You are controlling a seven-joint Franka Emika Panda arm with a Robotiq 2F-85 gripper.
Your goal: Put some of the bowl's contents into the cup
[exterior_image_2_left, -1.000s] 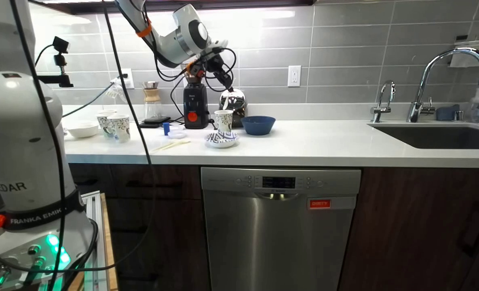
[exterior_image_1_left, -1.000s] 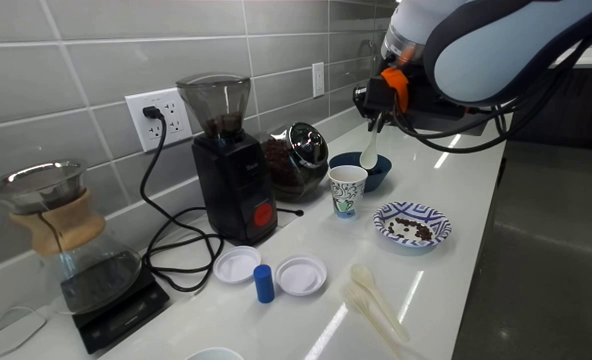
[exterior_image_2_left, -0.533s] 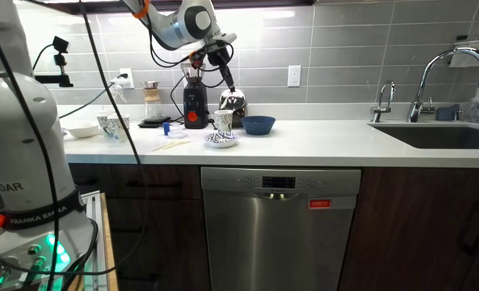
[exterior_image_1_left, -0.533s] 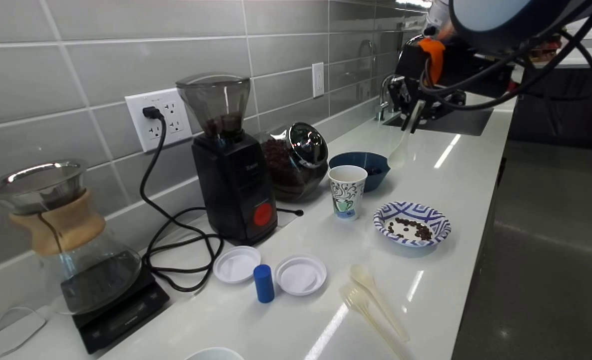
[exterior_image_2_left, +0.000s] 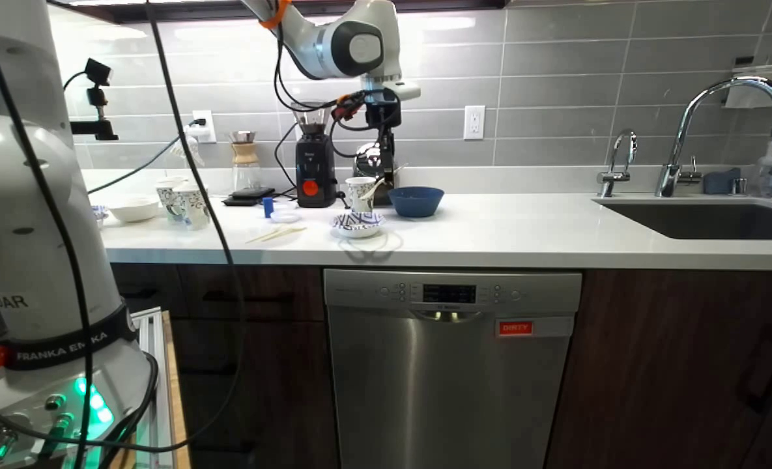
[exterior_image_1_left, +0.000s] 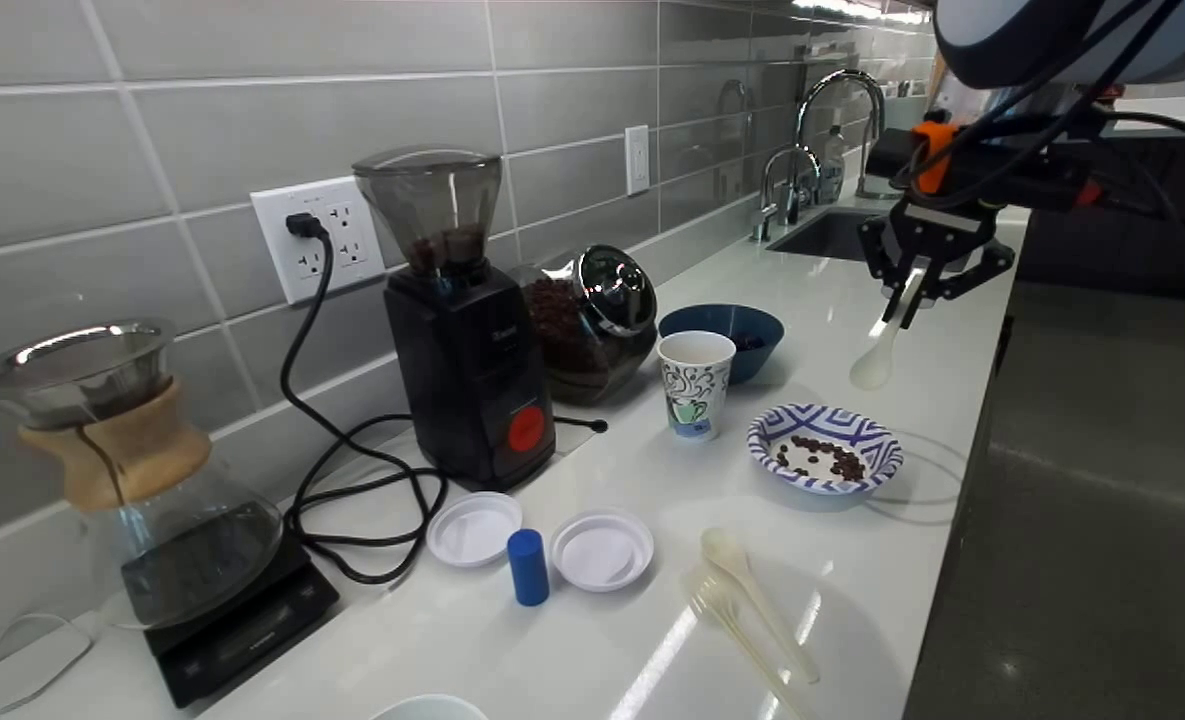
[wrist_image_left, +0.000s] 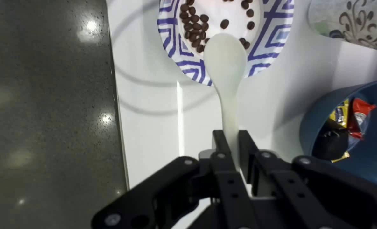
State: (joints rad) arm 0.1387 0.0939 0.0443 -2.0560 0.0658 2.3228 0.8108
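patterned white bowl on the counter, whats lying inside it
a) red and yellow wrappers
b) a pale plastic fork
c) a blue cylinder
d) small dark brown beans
d: in the wrist view, small dark brown beans lie scattered inside the patterned white bowl, while the red and yellow wrappers are in the plain blue bowl.

Below and ahead of the pincer (wrist_image_left: 231,135) sits a blue-patterned white bowl (exterior_image_1_left: 820,417) strewn with brown beans (exterior_image_1_left: 845,463), and a patterned cup (exterior_image_1_left: 694,390) stands upright, right of the pincer in the wrist view.
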